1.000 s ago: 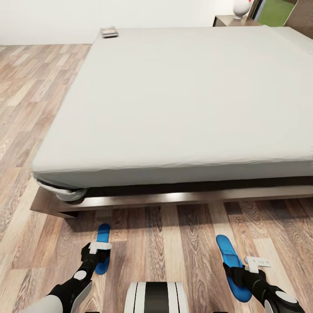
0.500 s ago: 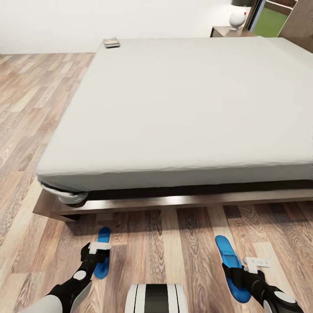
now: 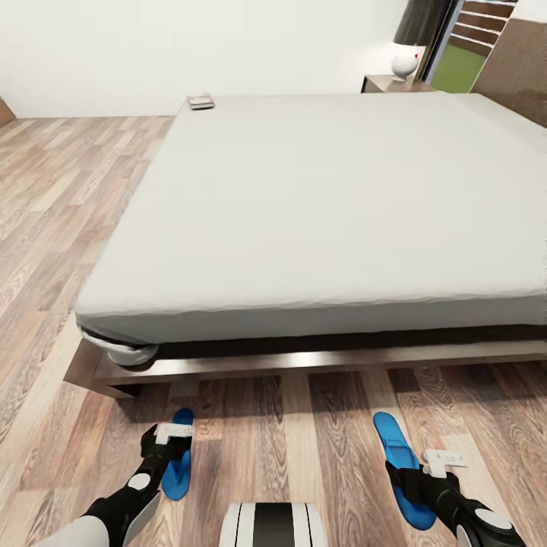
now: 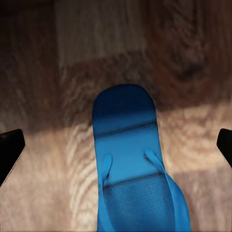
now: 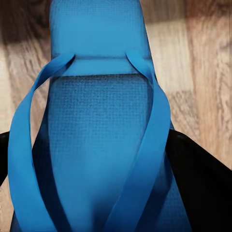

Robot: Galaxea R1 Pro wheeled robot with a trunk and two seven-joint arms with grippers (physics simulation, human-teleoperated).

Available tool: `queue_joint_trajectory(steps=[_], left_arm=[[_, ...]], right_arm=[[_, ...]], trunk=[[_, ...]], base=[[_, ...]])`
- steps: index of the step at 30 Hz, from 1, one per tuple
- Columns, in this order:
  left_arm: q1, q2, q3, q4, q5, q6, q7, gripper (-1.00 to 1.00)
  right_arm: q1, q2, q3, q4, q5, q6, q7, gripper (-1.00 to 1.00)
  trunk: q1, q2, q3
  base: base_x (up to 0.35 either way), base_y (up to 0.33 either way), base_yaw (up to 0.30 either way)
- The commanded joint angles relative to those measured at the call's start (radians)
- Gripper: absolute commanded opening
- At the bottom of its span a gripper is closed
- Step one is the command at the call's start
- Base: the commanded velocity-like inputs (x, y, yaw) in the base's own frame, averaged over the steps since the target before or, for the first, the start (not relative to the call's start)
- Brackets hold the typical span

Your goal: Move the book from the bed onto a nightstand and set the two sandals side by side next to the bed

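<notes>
The bed (image 3: 334, 197) spreads its pale mattress across the head view. The book (image 3: 201, 101) lies at the mattress's far left corner. A dark nightstand (image 3: 380, 83) stands beyond the far right corner. One blue sandal (image 3: 179, 456) (image 4: 133, 164) lies on the floor in front of the bed. My left gripper (image 3: 170, 454) (image 4: 116, 145) hovers open over it, its fingertips (image 4: 8, 147) wide apart and clear of the sole. The other sandal (image 3: 401, 463) (image 5: 96, 145) sits between the black fingers (image 5: 198, 183) of my right gripper (image 3: 416, 485), which is shut on it.
A white lamp (image 3: 404, 62) with a dark shade stands on the nightstand, beside a window showing green grass. Wood-plank floor (image 3: 68, 197) runs along the bed's left side and in front of it. The bed's dark frame (image 3: 304, 361) juts out low near the sandals.
The camera has risen, showing more of the far wall and the lamp. The floor and left sandal slid down the picture, while the right sandal stayed with my right gripper.
</notes>
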Motion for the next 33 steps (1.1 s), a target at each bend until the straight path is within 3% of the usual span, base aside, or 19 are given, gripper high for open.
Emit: queue_joint_trajectory(steps=[1, 14, 33], left_arm=[[0.000, 0.001, -0.009, 0.000, 0.006, -0.002, 0.006, 1.00], [0.001, -0.002, -0.009, 0.007, 0.006, -0.001, 0.006, 1.00], [0.006, -0.001, -0.008, 0.009, 0.007, 0.000, 0.008, 1.00]], right_arm=[[0.000, 0.000, -0.001, -0.001, 0.001, 0.004, 0.005, -1.00], [0.000, 0.000, -0.001, 0.009, -0.002, 0.001, 0.004, -1.00], [-0.002, -0.001, -0.002, 0.108, 0.002, -0.002, -0.001, -1.00]], trunk=[[-0.001, 0.000, 0.004], [-0.006, 0.003, 0.054], [-0.006, 0.003, 0.054]], base=[[0.000, 0.000, 0.000], [0.000, 0.000, 0.000], [0.000, 0.000, 0.000]])
